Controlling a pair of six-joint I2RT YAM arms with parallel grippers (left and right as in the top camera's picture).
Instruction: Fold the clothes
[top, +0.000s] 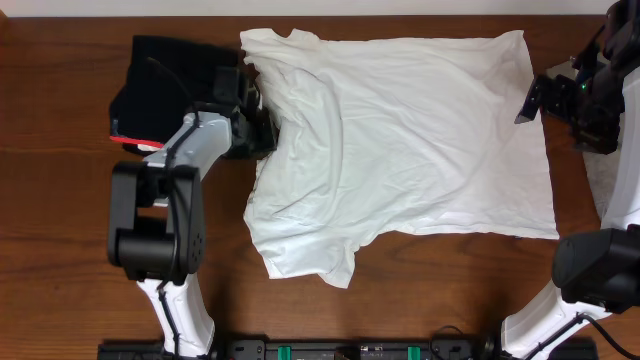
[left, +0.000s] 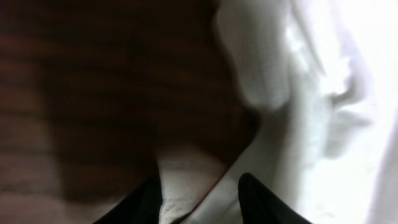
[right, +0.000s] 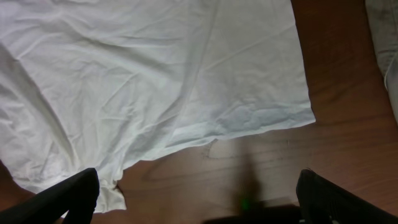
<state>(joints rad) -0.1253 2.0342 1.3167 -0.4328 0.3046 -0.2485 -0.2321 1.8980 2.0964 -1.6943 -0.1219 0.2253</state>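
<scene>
The white T-shirt (top: 400, 140) lies spread and wrinkled across the middle of the wooden counter (top: 60, 220). The left end effector (left: 199, 186), at the shirt's left edge, is partly open, with no fabric gripped. The right end effector (right: 198, 186), upper right, gapes wide and holds nothing. A black red-edged garment (top: 160, 70) lies upper left.

white t-shirt (top: 420, 140) lies spread out, left gripper (top: 262, 118) at its edge next to a black garment (top: 165, 70).

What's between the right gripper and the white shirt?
Only bare table, clearest in the right wrist view: the right gripper hangs just off the shirt edge.
</scene>
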